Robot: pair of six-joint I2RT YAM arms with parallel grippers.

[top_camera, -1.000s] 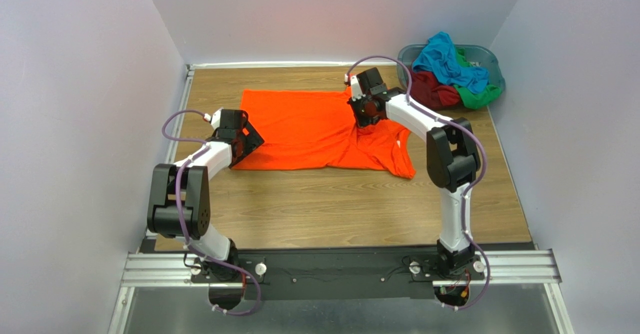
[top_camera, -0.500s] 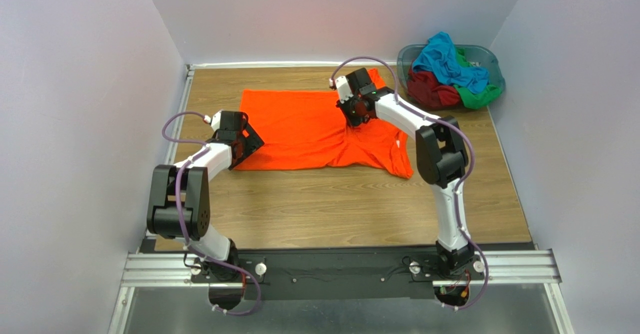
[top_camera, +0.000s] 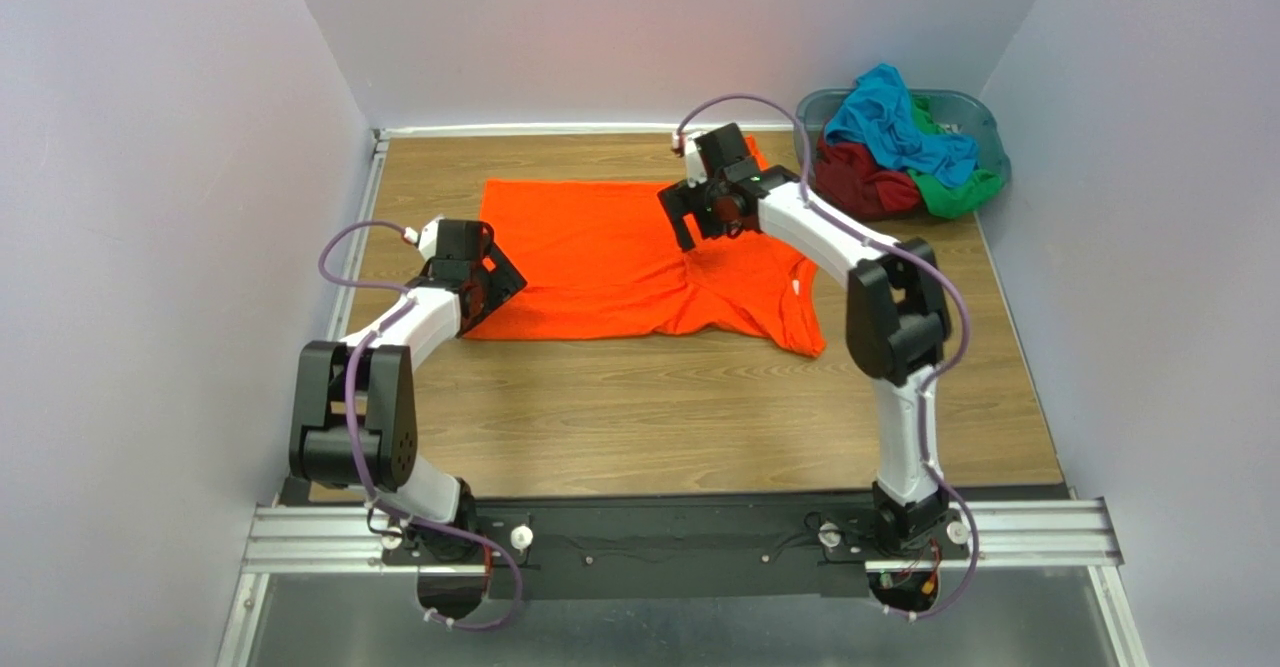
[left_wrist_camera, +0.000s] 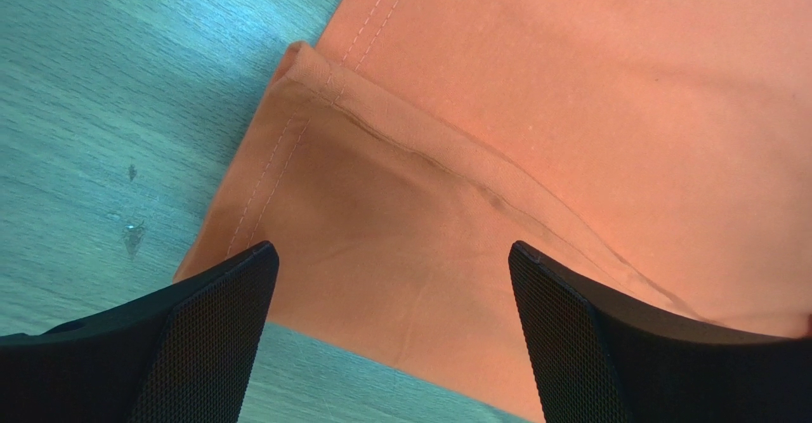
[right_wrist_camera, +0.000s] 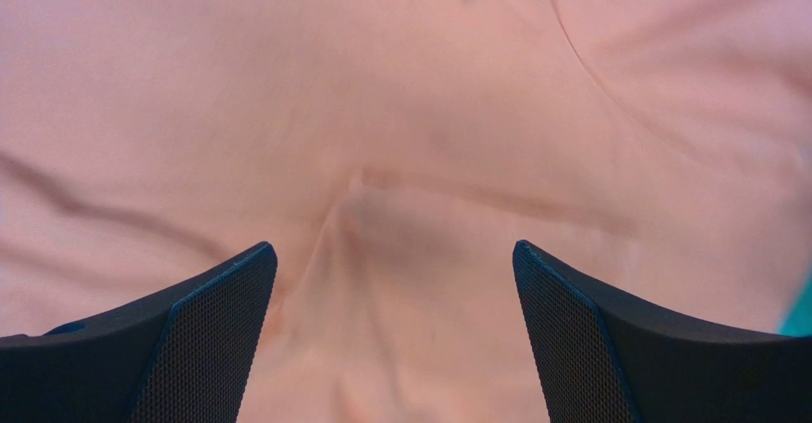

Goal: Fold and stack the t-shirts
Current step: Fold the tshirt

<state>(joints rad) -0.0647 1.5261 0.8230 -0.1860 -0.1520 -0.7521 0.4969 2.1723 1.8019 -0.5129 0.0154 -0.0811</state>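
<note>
On the wooden table [top_camera: 601, 412], the bright orange cloth t-shirt [top_camera: 616, 262] lies spread out, wrinkled near the collar and not folded yet. The left gripper [left_wrist_camera: 391, 261] gapes over its hem corner and the right gripper [right_wrist_camera: 393, 252] gapes over the creased middle, neither holding anything. The turquoise shirt [top_camera: 887, 112], dark red shirt [top_camera: 860, 180] and green shirt [top_camera: 962, 190] sit heaped in the grey-blue plastic basket [top_camera: 992, 135], so basically everything's left.

Two six-joint manipulators. Left arm [top_camera: 406, 322] and right arm [top_camera: 819, 232]: white link shells alternating with black joint housings. A lilac cable [top_camera: 358, 228] loops along each. Fingers [left_wrist_camera: 191, 347]: black, mesh-textured pads. Bases sit on a black plate [top_camera: 676, 550] across a silver rail [top_camera: 301, 535].
</note>
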